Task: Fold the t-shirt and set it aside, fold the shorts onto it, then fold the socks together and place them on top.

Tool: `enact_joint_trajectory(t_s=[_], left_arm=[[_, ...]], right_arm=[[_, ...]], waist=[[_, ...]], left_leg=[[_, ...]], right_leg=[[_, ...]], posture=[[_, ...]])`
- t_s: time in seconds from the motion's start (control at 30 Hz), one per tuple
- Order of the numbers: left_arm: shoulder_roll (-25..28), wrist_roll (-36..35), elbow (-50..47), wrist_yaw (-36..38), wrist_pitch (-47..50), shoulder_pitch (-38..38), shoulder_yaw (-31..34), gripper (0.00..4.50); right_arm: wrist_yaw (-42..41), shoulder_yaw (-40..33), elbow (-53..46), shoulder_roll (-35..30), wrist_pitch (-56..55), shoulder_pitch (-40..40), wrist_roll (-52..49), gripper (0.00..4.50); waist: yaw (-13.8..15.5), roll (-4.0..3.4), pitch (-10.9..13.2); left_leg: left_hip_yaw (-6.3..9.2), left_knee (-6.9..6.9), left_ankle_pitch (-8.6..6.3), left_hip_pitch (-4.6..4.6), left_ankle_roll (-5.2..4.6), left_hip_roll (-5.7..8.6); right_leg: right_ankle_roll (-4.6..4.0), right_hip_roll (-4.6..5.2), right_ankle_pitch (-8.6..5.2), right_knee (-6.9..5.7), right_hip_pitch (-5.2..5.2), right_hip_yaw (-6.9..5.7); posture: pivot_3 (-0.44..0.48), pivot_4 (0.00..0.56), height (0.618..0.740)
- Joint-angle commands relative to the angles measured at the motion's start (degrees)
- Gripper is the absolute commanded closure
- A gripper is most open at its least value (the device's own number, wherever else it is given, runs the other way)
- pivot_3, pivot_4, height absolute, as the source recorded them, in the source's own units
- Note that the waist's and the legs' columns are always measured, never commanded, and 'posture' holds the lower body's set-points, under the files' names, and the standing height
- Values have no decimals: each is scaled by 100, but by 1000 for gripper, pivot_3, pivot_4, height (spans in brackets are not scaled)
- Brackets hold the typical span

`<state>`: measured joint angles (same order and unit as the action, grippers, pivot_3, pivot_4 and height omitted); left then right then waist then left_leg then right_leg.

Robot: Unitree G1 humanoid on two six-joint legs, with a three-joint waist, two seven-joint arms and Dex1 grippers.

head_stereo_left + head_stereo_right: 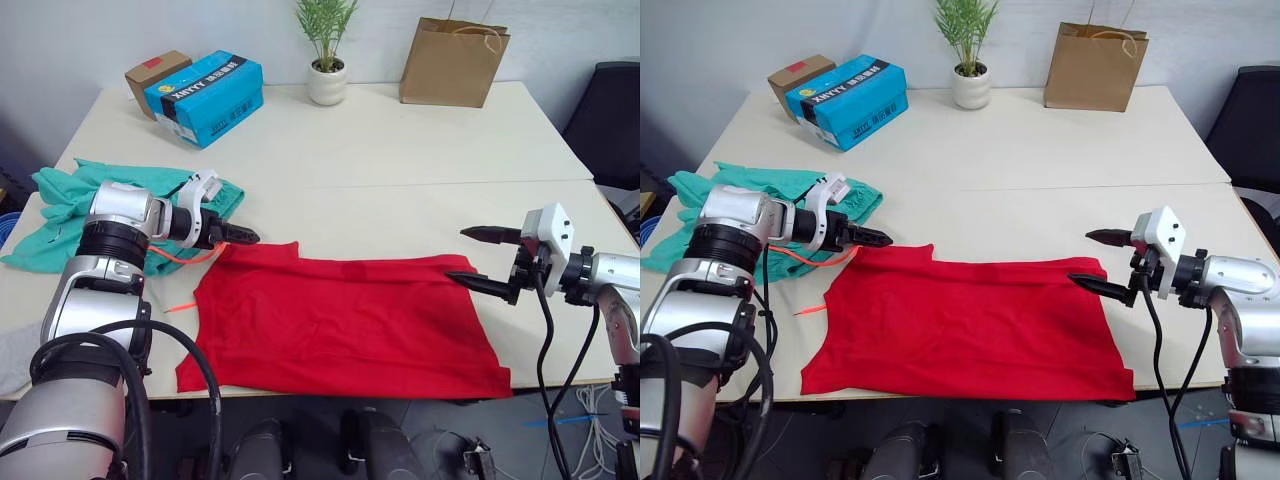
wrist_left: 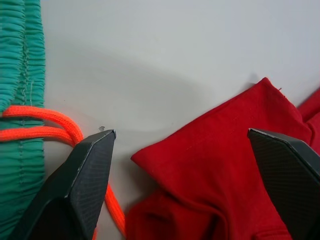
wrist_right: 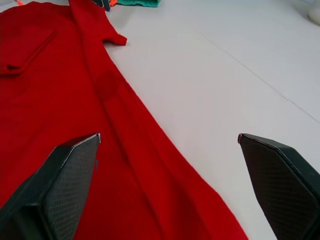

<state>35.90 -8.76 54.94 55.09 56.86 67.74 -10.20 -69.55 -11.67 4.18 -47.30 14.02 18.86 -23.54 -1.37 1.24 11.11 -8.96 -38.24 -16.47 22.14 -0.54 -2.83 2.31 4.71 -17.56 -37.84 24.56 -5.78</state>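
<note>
Two garments on the table (image 1: 420, 170), with both grippers at the ends of the red one

Far left: shorts (image 1: 60, 215) bunched near the table's left edge, orange drawstring (image 1: 185, 258) trailing out toward the t-shirt (image 1: 340, 325), one end lying on bare tabletop just beside the shirt's left edge

Just right of the shorts: left gripper (image 2: 182, 137) at the shirt's upper-left corner, fingers spread, one black fingertip (image 2: 97, 150) next to the drawstring, the other over red cloth; corner of the shirt lying between them, not pinched

Centre: t-shirt spread flat along the near edge, long side running left to right, a folded band of cloth along its far edge, near hem close to the table's front edge

Right: right gripper (image 1: 480, 257) at the shirt's upper-right corner, fingers released and wide apart, lower fingertip (image 1: 470, 281) at the cloth's edge, upper one over bare table; contact with the cloth cannot be told

Back of the table, well apart from the clothes: brown box (image 1: 157, 78), blue box (image 1: 205, 97) touching it, potted plant (image 1: 327, 60), paper bag (image 1: 452, 62)
</note>
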Motion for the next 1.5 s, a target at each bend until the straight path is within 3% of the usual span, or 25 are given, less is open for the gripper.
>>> enact_joint_trajectory(t_s=[0.03, 0.17, 0.5, 0.67, 0.87, 1.0, 1.17, 1.5], left_arm=[[-63, 194, 309, 62, -264, 28, -4, 223], [-128, 122, 250, 35, -737, -23, 290, 1317], [192, -249, -890, 984, -451, -773, 564, 4484], [268, -718, -1761, 1209, -529, -1279, 1004, 4484], [311, -1330, -2829, 2097, -2096, -2369, 1598, 4484], [321, -1347, -3320, 2450, -3330, -3049, 1667, 4484], [565, -1303, -3934, 2745, -4172, -3844, 1655, 4484], [771, -1003, -4104, 2759, -5893, -4711, 1656, 4484]], right_arm=[[125, -254, -326, -65, 53, -168, -180, 0], [256, -291, -518, -51, 128, -331, -263, 0], [370, -320, -691, -108, 205, -518, -386, 0], [359, -312, -665, -108, 188, -517, -376, 0], [359, -262, -639, -80, 151, -509, -338, 0], [362, -261, -650, -81, 134, -557, -318, 0], [388, -307, -702, -100, 122, -669, -312, 0], [491, -357, -772, -81, 92, -911, -306, 0]], waist=[[-1, 0, 0], [1, 0, 0], [-19, 7, 4], [-10, 7, 4], [-16, 7, 4], [-8, 7, 4], [-8, 7, 4], [-9, 5, 3]], left_leg=[[0, 0, 0, 0, 0, 0], [1, -2, 2, 0, 0, 0], [3, 0, 1, 6, -1, -2], [3, 0, 1, 5, -1, -3], [4, 0, 1, 5, -1, -2], [4, -1, 1, 4, -1, -2], [5, 0, -1, 4, -5, -1], [8, 4, -5, 3, -12, 0]], right_leg=[[0, 0, 0, -1, 0, 0], [0, 3, 0, -4, 1, 1], [0, 2, 0, 0, 3, -2], [0, 1, 0, 1, 3, -1], [0, 4, 0, 0, 2, -1], [-1, 4, 0, 0, 1, -2], [-1, 8, 0, 3, -2, -2], [-1, 15, 0, 6, -3, -7]], posture=[[0, 150, 740], [0, 150, 740], [0, 150, 740], [0, 150, 740], [0, 150, 740], [0, 150, 740], [0, 150, 740], [0, 150, 740]])
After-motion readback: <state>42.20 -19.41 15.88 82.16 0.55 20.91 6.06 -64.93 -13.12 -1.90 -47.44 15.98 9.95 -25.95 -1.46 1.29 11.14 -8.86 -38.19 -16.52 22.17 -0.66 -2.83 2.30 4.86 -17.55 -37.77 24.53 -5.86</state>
